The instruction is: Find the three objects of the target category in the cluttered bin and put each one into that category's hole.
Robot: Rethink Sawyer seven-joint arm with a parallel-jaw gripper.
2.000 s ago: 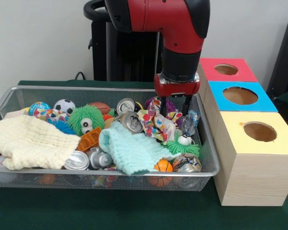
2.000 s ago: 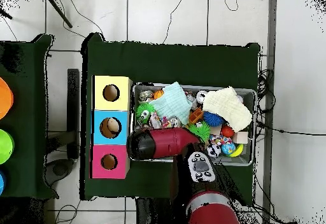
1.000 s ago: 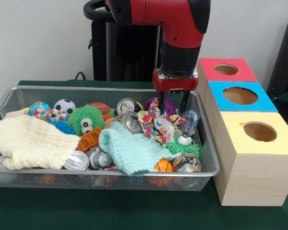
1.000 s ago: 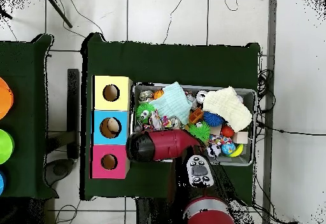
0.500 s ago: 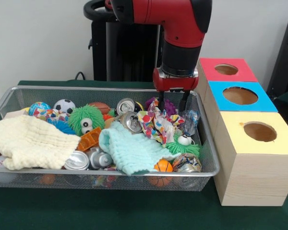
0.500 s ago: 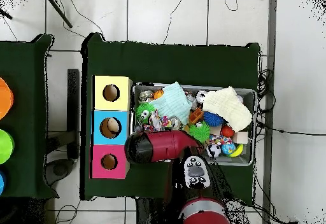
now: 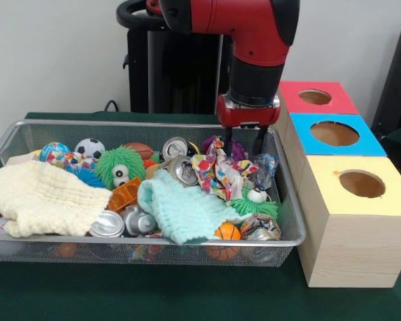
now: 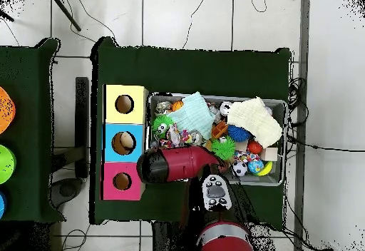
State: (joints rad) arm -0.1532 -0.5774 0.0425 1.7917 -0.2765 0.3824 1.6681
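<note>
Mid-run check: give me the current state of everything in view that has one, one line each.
End effector: open, empty, above the patterned cloth.
Bin: full, cluttered.
Cans: crushed, lying down.
Red box: hole open.
Blue box: something inside its hole in overhead view.
Yellow box: hole open.

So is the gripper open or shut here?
Open. In the front view the gripper has its two dark fingers apart above the colourful patterned cloth in the wire bin, and nothing shows between them.
</note>
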